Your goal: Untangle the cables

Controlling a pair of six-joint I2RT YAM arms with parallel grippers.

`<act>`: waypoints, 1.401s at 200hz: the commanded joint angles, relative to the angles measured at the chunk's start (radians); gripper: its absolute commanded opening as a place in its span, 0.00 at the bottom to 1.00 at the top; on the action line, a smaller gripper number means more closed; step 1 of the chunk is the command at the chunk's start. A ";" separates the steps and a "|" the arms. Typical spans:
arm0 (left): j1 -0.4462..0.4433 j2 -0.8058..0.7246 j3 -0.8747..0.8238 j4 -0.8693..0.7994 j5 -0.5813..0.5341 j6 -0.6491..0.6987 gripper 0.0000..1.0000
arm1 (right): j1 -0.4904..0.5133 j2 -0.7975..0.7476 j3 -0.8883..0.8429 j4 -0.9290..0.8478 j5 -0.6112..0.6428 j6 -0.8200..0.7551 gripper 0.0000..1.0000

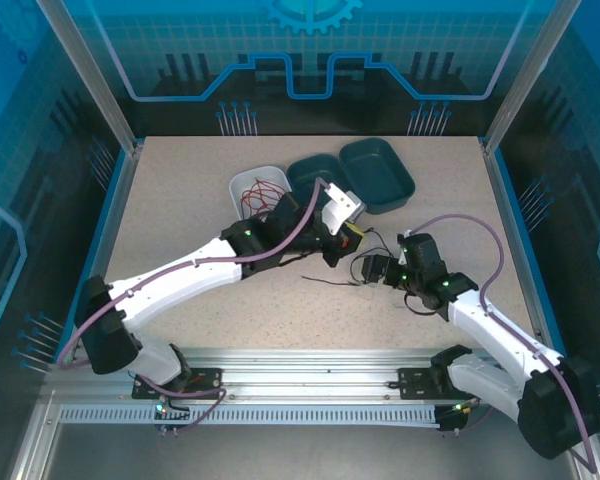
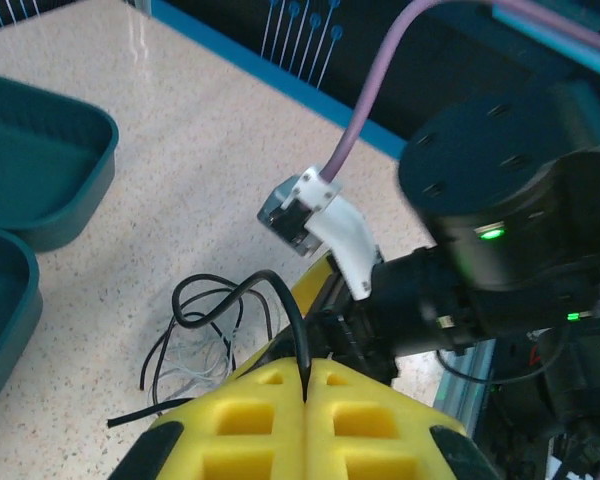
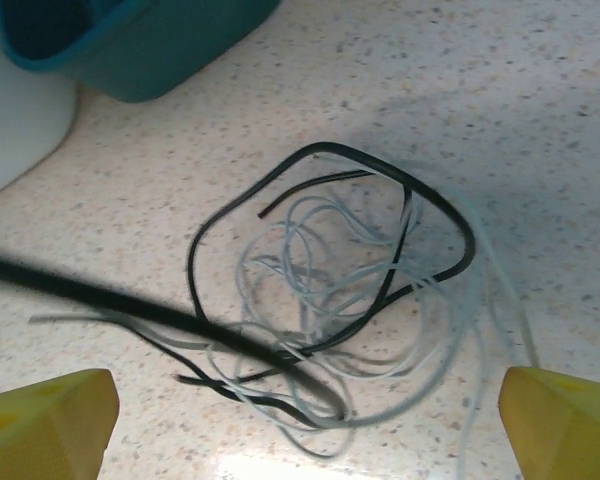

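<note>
Top view: left gripper [image 1: 346,243] and right gripper [image 1: 373,268] meet mid-bench [image 1: 180,200], nose to nose over the tangle; can't tell the jaws' state here. Red cable [image 1: 258,196] sits apart in a white tray [image 1: 238,182] by two teal trays [image 1: 377,172], prob. sorted.

Left wrist: yellow jaws pressed together, pinching the black cable [image 2: 285,300], which arcs up off the bench. Whitish-grey cable [image 2: 205,368] lies slack below. Raised, I'd guess, to draw black free.

Right wrist: right gripper [image 3: 305,420] jaws spread wide over the knot. Black loop rings the grey coils, one strand taut across. Looks poised to pin grey.
</note>
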 commanded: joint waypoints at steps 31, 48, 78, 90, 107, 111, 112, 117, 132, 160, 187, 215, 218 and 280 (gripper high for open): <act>-0.007 -0.171 0.017 0.063 0.027 0.019 0.00 | -0.001 0.076 0.038 -0.057 0.176 0.084 0.96; -0.007 -0.209 0.008 0.083 0.010 0.029 0.00 | -0.008 0.097 0.039 -0.068 0.183 0.095 0.96; -0.007 -0.253 0.009 0.108 -0.047 0.051 0.00 | -0.014 0.115 0.037 -0.070 0.183 0.104 0.96; -0.007 -0.260 0.018 0.120 -0.064 0.063 0.00 | -0.014 0.116 0.036 -0.071 0.179 0.103 0.97; -0.005 -0.256 0.042 0.131 -0.097 0.076 0.00 | -0.014 0.111 0.041 -0.064 0.150 0.085 1.00; -0.005 -0.253 0.049 0.131 -0.105 0.078 0.00 | -0.014 0.109 0.042 -0.061 0.142 0.080 1.00; -0.005 -0.253 0.051 0.131 -0.107 0.079 0.00 | -0.014 0.108 0.043 -0.060 0.140 0.078 1.00; -0.004 -0.247 0.062 0.133 -0.120 0.084 0.00 | -0.014 0.103 0.043 -0.057 0.129 0.072 1.00; -0.005 -0.223 0.100 0.125 -0.168 0.098 0.00 | -0.012 0.080 0.045 -0.047 0.100 0.051 1.00; 0.018 -0.151 0.193 0.097 -0.268 0.103 0.00 | -0.008 0.011 0.044 -0.053 0.077 0.014 1.00; 0.089 -0.063 0.297 0.083 -0.284 0.048 0.00 | -0.008 -0.056 0.039 -0.081 0.076 -0.015 1.00; 0.154 0.021 0.401 0.074 -0.281 -0.002 0.00 | -0.007 -0.107 0.038 -0.099 0.045 -0.054 1.00; 0.157 0.029 0.410 0.077 -0.282 -0.004 0.00 | -0.006 -0.113 0.038 -0.099 0.039 -0.059 1.00; 0.197 0.117 0.514 0.097 -0.221 -0.046 0.00 | -0.003 -0.198 0.040 -0.090 -0.030 -0.132 1.00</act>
